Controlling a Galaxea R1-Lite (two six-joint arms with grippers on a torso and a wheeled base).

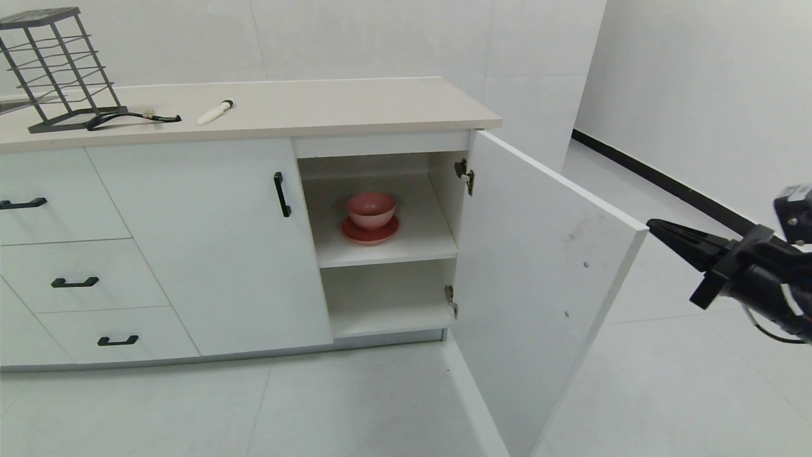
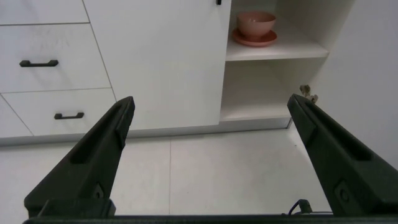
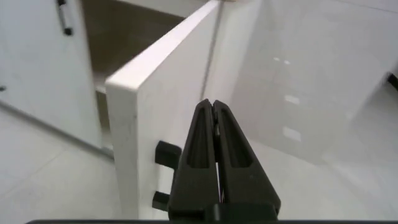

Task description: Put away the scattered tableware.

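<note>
Right gripper (image 1: 653,226): pinched closed, just beside free edge of open cabinet door (image 1: 539,266). Left gripper (image 2: 211,102): spread wide, empty. Pink bowl (image 1: 371,209) on plate (image 1: 370,232), mid upper shelf (image 1: 412,244). Likely next: push door squarely near that edge.

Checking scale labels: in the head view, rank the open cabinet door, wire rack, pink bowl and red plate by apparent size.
1. open cabinet door
2. wire rack
3. red plate and pink bowl: about alike, not ranked.
</note>
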